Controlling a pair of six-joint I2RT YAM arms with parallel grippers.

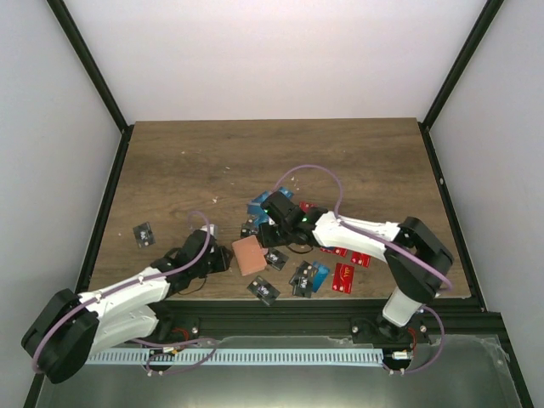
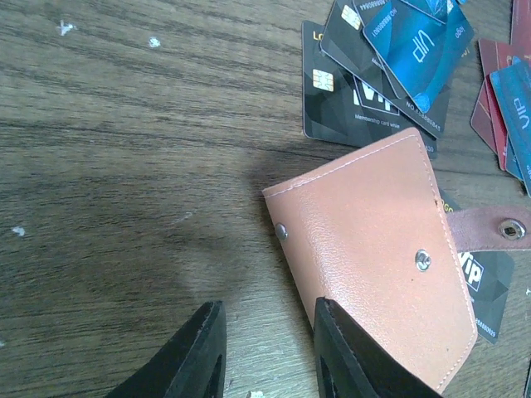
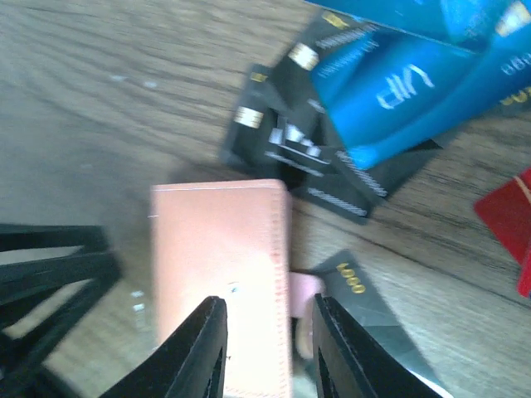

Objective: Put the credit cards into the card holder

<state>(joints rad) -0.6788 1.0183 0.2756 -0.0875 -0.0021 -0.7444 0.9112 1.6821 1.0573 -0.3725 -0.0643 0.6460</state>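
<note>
The wooden table (image 1: 212, 153) carried all items. The left arm (image 1: 127, 293) reached in from the near left. The right arm (image 1: 374, 238) bent inward from the near right. Both ended at the table's near centre.

The left gripper (image 2: 267, 311) was partly spread. Only bare wood showed between its fingers, and it held nothing. Its right finger (image 2: 344, 348) overlapped the near edge of the card holder (image 2: 373, 249); contact could not be confirmed.

The right gripper (image 3: 267, 303) was also partly spread and stood directly over the card holder, pinching nothing. Whether its fingers touched the leather could not be told.

The card holder (image 1: 249, 255) lay flat and closed on the table between the two grippers. Its strap (image 2: 498, 228) was unfastened and stuck out to one side over a black card (image 2: 485, 282).

The credit cards (image 1: 302, 276) lay loose on the table, none in the holder. A pile of black cards (image 2: 365, 99) and blue cards (image 2: 423, 41) overlapped just beyond the holder. Red cards (image 1: 344, 276) lay near the right arm. One black card (image 1: 143, 234) lay well apart on the left.
</note>
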